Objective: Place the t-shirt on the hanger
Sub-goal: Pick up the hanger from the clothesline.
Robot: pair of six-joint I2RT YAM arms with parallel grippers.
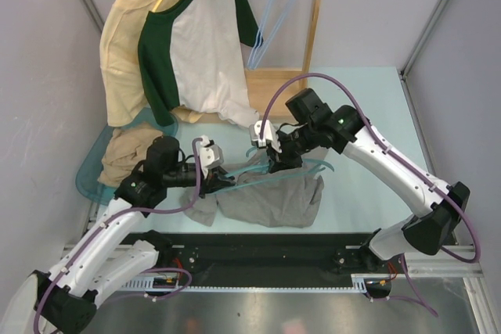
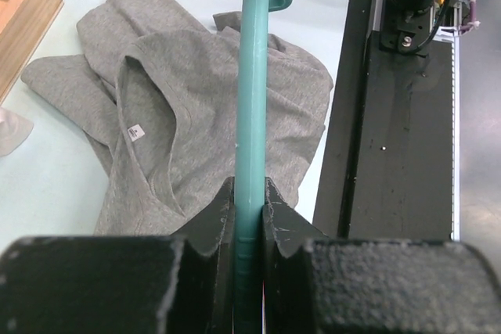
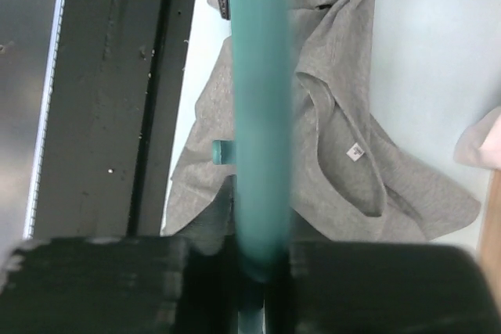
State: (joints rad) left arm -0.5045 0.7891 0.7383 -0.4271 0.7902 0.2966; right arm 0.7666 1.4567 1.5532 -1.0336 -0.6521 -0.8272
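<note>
The heather-grey t-shirt [image 1: 270, 201] lies crumpled on the table near the front edge, neck opening and white label up [image 2: 135, 132]. The teal hanger [image 1: 244, 168] is held above it between both grippers. My left gripper [image 1: 215, 163] is shut on one end of the hanger bar [image 2: 252, 99], over the t-shirt [image 2: 180, 115]. My right gripper [image 1: 270, 158] is shut on the hanger [image 3: 258, 115] from the other side, blurred and close to the camera, with the t-shirt [image 3: 344, 154] beneath. A shoulder end [image 1: 321, 166] points right.
A wooden rack [image 1: 317, 21] at the back holds a pale yellow shirt [image 1: 121, 60], a green-and-white raglan shirt [image 1: 196, 44] and pale blue hangers [image 1: 274, 13]. A tan cloth [image 1: 129, 154] lies in a clear tray at the left. A black strip [image 1: 274, 248] runs along the near edge.
</note>
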